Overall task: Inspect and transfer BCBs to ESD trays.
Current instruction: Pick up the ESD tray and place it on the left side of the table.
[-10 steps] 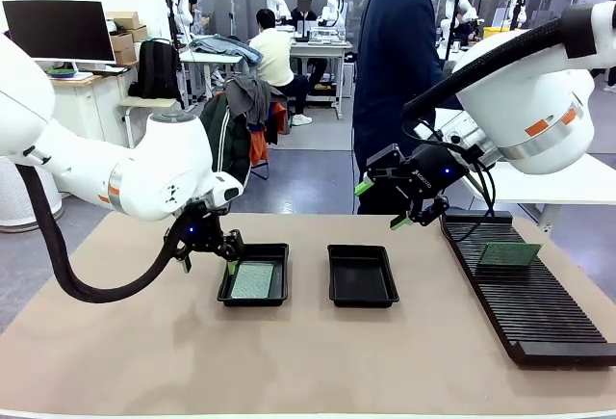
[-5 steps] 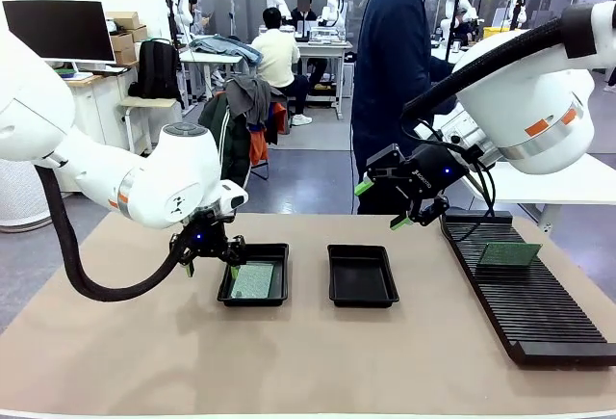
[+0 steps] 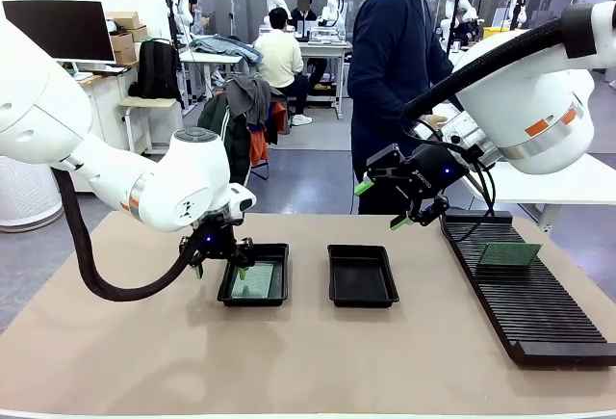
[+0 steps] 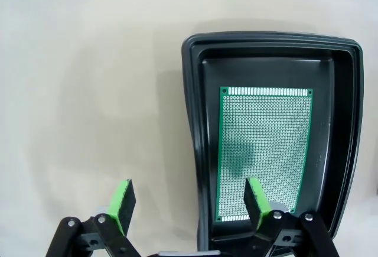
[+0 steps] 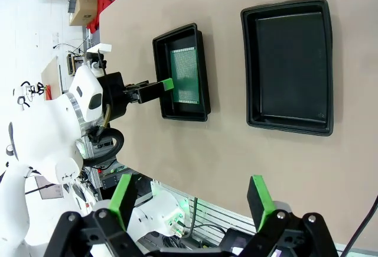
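A green BCB (image 3: 252, 281) lies flat inside the left black ESD tray (image 3: 281, 294). My left gripper (image 3: 219, 267) hangs open over that tray's left rim. In the left wrist view one finger (image 4: 255, 197) is above the BCB (image 4: 266, 145) and the other above bare table, astride the tray's rim (image 4: 190, 121). The second ESD tray (image 3: 362, 296) holds nothing. My right gripper (image 3: 381, 205) is open and empty, up in the air behind this tray. From the right wrist, the right gripper (image 5: 189, 195) looks down on both trays (image 5: 289, 124) (image 5: 183, 114).
A long black slotted rack (image 3: 539, 318) lies along the table's right side with another green board (image 3: 508, 253) resting on it. A person in a dark blue jacket (image 3: 395, 63) stands at the far edge. The table's front half is bare brown mat.
My left arm has swung to the right and its gripper has shifted slightly right along the left tray's rim. The BCB lies as before. The right arm has not moved.
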Motion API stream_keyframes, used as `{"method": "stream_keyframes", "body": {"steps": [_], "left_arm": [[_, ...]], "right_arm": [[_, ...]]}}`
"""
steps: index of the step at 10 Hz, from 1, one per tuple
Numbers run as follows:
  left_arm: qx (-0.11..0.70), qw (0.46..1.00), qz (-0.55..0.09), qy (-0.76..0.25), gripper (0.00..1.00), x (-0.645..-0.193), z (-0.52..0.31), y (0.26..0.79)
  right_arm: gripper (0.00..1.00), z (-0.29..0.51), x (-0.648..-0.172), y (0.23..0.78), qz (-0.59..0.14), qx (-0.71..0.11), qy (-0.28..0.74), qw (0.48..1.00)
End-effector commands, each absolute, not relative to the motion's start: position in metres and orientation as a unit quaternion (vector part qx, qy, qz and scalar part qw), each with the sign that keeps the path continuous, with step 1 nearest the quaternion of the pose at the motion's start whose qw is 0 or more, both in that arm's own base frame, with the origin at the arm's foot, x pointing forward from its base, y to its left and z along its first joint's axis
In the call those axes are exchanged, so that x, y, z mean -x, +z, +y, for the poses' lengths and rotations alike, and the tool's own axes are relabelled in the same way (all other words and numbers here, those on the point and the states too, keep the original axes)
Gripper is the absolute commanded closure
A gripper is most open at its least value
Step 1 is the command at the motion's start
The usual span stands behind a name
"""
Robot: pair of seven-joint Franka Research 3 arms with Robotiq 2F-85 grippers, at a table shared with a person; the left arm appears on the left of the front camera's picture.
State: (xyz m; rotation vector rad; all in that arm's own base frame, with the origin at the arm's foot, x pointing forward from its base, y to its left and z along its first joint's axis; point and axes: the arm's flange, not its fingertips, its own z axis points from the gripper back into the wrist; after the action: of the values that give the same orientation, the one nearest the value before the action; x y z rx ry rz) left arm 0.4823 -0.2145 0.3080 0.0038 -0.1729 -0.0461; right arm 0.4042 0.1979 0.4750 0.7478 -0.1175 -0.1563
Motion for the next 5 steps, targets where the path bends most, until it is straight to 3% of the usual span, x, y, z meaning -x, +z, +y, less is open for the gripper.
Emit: {"method": "stream_keyframes", "body": {"steps": [1,5], "left_arm": [[-0.005,0.995,-0.097,-0.010,0.04,-0.4861,-0.2194,0.3010],[0.007,0.995,-0.097,-0.006,0.16,-0.4878,-0.2224,0.3003]], "right_arm": [[0.00,0.1987,-0.4063,0.4746,-0.057,-0.364,-0.077,0.926],[0.00,0.1987,-0.4063,0.4746,-0.057,-0.364,-0.077,0.926]]}}
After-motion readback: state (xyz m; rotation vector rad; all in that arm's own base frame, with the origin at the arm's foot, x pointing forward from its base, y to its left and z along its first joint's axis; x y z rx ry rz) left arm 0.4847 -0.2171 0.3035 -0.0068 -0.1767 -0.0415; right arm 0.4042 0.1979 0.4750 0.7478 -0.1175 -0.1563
